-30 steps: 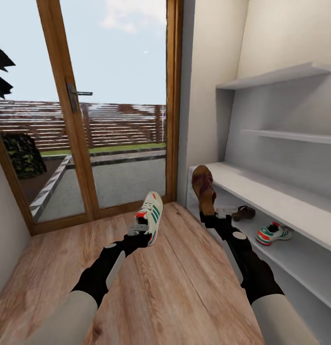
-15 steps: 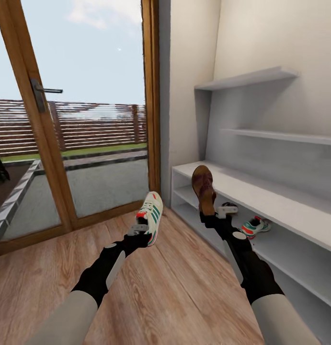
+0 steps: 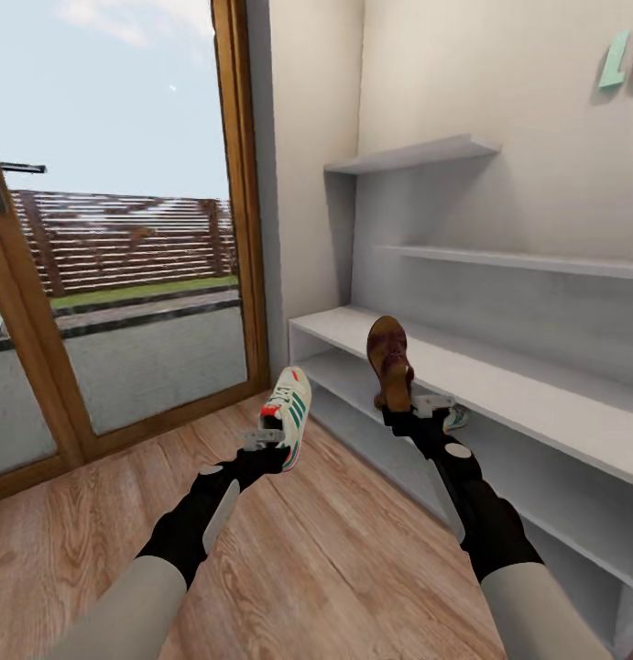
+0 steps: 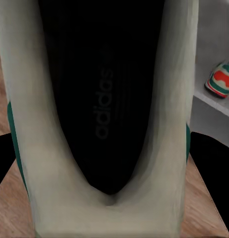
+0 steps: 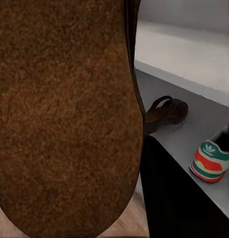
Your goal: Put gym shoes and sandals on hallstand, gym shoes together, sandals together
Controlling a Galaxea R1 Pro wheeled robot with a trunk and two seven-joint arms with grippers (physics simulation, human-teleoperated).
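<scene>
The left hand point(image 3: 264, 438) is closed on a gym shoe point(image 3: 289, 414), held upright with its toe up, over the floor point(image 3: 334, 550) and just short of the rack point(image 3: 499, 385). The right hand point(image 3: 417, 410) is closed on a sandal point(image 3: 389, 359), also standing toe up, in front of the rack's upper shelf opening. In the left wrist view the shoe's dark insole point(image 4: 102, 99) faces the camera; in the right wrist view the sandal's brown sole point(image 5: 64, 114) does the same.

What could go wrong, as I judge it: both items are carried on end, gripped near the heel, so a quick swing or a bump against the rack's top edge could twist one in its hand or knock it loose onto the floor. The shelf opening looks low, and an upright shoe or sandal may catch on the surface above unless it is tipped flat first. With the shoe and sandal blocking both wrist cameras, fine placing would lean on the head view. The arms are close together, so reaching in at once risks them crowding each other.

The rack's shelf already holds the second sandal point(image 5: 166, 113) and, beside it but apart, the second gym shoe point(image 5: 213, 158). Each carried item needs to land next to its mate, and pushing in carelessly could shove those two away or off the shelf. The wall shelves point(image 3: 417, 154) above hold nothing that I can see.
</scene>
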